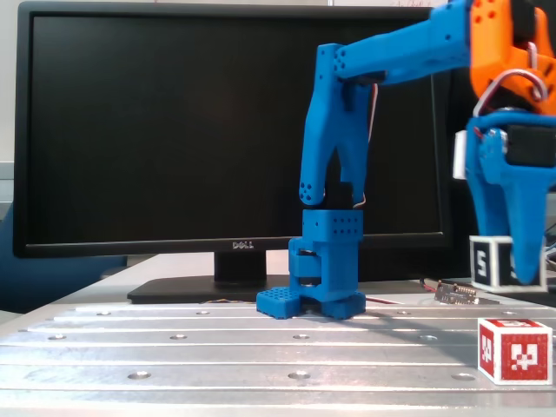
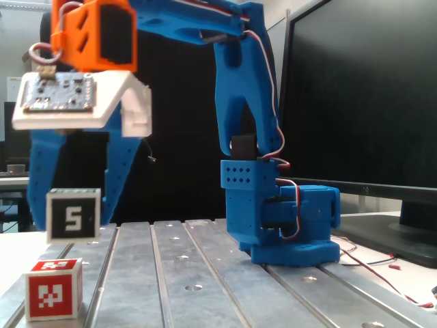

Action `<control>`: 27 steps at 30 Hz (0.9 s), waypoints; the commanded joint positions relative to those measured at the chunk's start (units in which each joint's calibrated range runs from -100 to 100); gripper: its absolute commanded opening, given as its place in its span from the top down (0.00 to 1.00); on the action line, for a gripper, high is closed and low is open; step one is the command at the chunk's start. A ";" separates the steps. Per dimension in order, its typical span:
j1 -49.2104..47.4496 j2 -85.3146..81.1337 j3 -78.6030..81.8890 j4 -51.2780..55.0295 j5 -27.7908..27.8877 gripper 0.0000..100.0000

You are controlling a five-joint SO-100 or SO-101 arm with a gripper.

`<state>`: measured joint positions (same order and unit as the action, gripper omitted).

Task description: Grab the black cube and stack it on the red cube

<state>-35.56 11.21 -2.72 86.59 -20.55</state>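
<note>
Transport is the step in hand, judging by the scene; the jaws [image 2: 72, 205] are clamped on the black cube [image 2: 73, 216], which hangs clear of the bench [image 2: 205, 273] in both fixed views; the numeral 5 faces the camera squarely, so the cube looks level in the grip. In a fixed view the red cube [image 2: 54, 288] sits on the bench below the black one and a little to its left; in the other fixed view the red cube [image 1: 514, 349] lies below the carried cube [image 1: 495, 263], near the picture's right edge; how well the two line up in depth cannot be told from either view.

Misalignment is the main risk: the black cube seems about the same size as the red, so a small offset at release could leave it overhanging and let it tip off. Descent too fast or off-centre could nudge the red cube along the smooth metal slats. Fingers [image 1: 526, 228] end above the cube's lower edge, so the black one should meet the red cube's top before they do. A small part [image 1: 455, 293] lies on the bench behind, apart from the path.
</note>
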 commanded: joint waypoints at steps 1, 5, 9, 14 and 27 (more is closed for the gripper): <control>1.04 1.16 -4.56 0.41 -0.07 0.83; 1.56 2.25 -5.20 0.15 -0.07 0.83; 1.85 2.83 -6.74 0.24 0.66 0.83; 2.37 2.83 -6.28 0.24 0.77 0.83; 2.22 3.00 -6.01 -0.19 0.35 0.83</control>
<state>-33.11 14.50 -6.88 86.76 -19.97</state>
